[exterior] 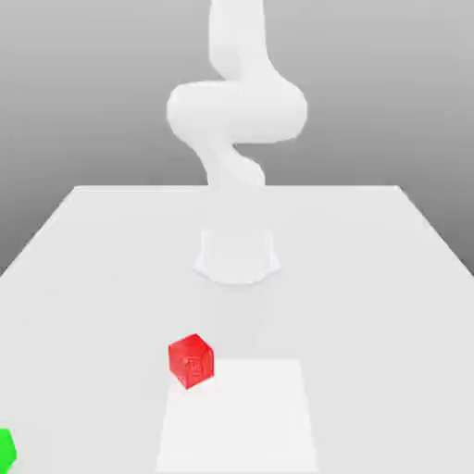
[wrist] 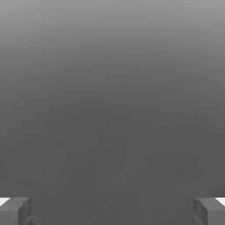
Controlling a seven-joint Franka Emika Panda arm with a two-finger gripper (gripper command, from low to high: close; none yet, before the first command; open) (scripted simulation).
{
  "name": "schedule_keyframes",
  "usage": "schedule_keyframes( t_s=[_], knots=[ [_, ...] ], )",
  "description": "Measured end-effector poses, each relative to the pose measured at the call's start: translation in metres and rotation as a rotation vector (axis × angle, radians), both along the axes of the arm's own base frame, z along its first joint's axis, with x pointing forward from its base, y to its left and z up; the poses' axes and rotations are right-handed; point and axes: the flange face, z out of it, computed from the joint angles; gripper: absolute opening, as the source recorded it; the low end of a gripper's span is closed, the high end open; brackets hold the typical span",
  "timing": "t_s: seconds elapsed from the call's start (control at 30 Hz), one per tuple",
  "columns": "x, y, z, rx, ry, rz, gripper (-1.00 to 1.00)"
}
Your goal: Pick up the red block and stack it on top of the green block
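Grey backdrop, white surface | red block alone near front, nothing around it | green block at exterior view's left edge, well apart | pincer open, empty

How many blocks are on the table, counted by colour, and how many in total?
Red block: 1
Green block, partly cut off at the edge of the exterior view: 1
Total: 2
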Motion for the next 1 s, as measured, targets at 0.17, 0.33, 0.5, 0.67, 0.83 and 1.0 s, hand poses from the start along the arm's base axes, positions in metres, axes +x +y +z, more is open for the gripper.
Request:
schedule_keyframes(
  t_s=[0.17, 0.33, 0.5, 0.67, 0.83, 1.0],
  knots=[
    [0.04, -0.02, -0.124, 0.102, 0.18, -0.185, 0.0],
    [0.041, -0.041, -0.25, 0.191, 0.356, -0.388, 0.0],
    [0.0, -0.057, -0.377, 0.273, 0.547, -0.631, 0.0],
    [-0.038, -0.065, -0.475, 0.32, 0.664, -0.798, 0.0],
    [-0.042, -0.063, -0.516, 0.319, 0.671, -0.799, -1.0],
    [-0.042, -0.062, -0.516, 0.32, 0.669, -0.799, -1.0]
  ],
)
